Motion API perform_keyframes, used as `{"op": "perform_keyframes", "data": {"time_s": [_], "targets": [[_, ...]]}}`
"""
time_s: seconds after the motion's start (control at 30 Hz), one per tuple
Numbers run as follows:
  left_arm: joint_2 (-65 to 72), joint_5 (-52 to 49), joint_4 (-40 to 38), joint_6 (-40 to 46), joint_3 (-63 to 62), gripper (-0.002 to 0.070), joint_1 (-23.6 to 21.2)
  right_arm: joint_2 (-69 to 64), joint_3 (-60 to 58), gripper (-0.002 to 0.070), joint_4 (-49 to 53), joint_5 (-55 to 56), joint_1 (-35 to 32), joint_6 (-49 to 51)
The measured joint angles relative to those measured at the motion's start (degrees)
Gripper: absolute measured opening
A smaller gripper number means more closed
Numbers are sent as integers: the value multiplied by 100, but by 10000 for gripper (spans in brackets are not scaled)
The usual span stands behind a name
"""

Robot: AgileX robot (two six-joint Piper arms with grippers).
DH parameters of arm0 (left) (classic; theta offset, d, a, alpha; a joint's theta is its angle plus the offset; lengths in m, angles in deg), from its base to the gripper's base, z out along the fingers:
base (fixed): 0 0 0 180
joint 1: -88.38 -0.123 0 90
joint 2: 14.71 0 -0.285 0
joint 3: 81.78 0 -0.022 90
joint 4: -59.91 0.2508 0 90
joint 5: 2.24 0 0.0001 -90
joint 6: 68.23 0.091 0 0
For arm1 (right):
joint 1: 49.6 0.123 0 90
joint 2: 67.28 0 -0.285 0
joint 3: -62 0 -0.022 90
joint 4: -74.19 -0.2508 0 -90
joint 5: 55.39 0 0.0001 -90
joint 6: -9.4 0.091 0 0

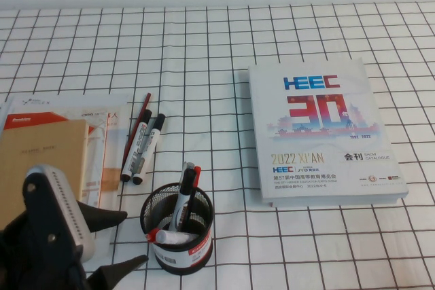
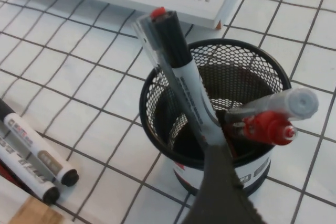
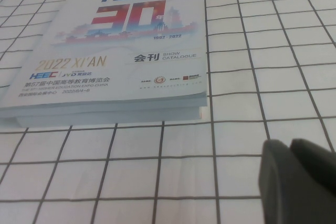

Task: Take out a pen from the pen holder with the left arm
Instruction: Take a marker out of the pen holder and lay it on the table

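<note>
At the near left the left gripper [image 1: 136,238] is hovering low over the cloth. It is released, its jaws standing wide with nothing between them, and its tips are pointing right. Beyond it, two loose markers [image 1: 143,147] are lying on the cloth, outside any container. Just beside the tips, to their right, the holder [image 1: 155,221] is standing upright, so the left arm is by far the nearer one. Inside it a black-capped marker [image 1: 182,202] is leaning steeply, its long axis running up out of the rim. A thin red-tipped pen [image 1: 196,171] is rising alongside it. A red-capped marker [image 1: 173,237] is lying tilted across the near rim. There is a fourth, pale-capped pen beside that one. The jaws are probably needing to come up above the rim and close across a shaft. Further right a catalogue [image 1: 323,130] is lying flat. The right gripper [image 3: 299,179] is hanging over bare cloth just off the catalogue's corner. Whether it is released or clenched I cannot tell.
</note>
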Motion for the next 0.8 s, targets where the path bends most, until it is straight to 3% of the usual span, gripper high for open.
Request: {"op": "perform_keyframes", "data": {"time_s": [0.4, 0.8], "targets": [[1082, -141, -882, 963, 0, 414, 0, 0, 0, -15, 0, 0, 0, 0], [1147, -59, -1552, 1763, 0, 414, 0, 0, 0, -15, 0, 0, 0, 0]]}}
